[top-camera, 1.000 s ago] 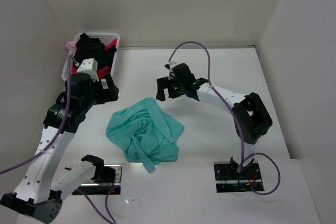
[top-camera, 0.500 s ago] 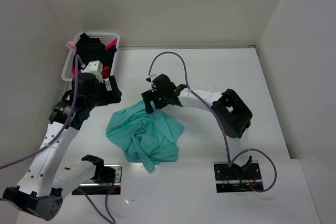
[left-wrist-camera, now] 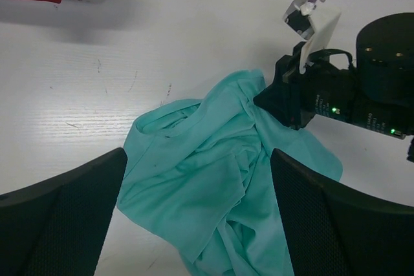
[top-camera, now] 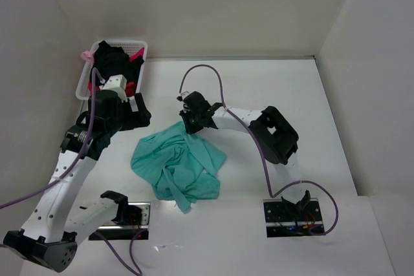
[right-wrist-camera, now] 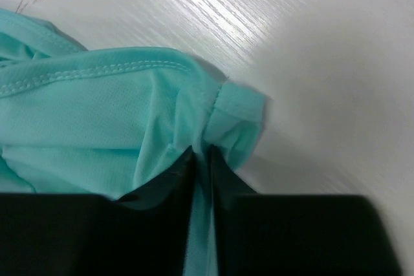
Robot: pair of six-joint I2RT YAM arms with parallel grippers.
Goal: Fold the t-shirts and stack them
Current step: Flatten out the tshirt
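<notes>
Teal t-shirt (top-camera: 178, 169) is a crumpled heap mid-table, between the two arms. Right gripper (right-wrist-camera: 200, 159) is clenched on a small bunch of hem at the heap's far corner, with cloth puckered between the tips. Left gripper (left-wrist-camera: 197, 159) has its jaws spread wide, holds nothing, and hovers above the heap's left side.

Risks as I see them:
- The pinch is shallow and right at the edge, so the hem may slip out on a lift.
- The corner is folded over on itself, so the grip may have caught two layers, and then the shirt won't open flat.
- The heap is twisted, so pulling one corner could drag the whole wad across the table (top-camera: 272, 88) instead of spreading it.

The cloth is a thin, smooth knit with a stitched hem showing and deep, overlapping folds. I can't sort sleeves from body.

Black t-shirt (top-camera: 110, 56) and pink-red t-shirt (top-camera: 136, 57) sit in the white basket (top-camera: 143, 46) at far left, well apart from the heap.
</notes>
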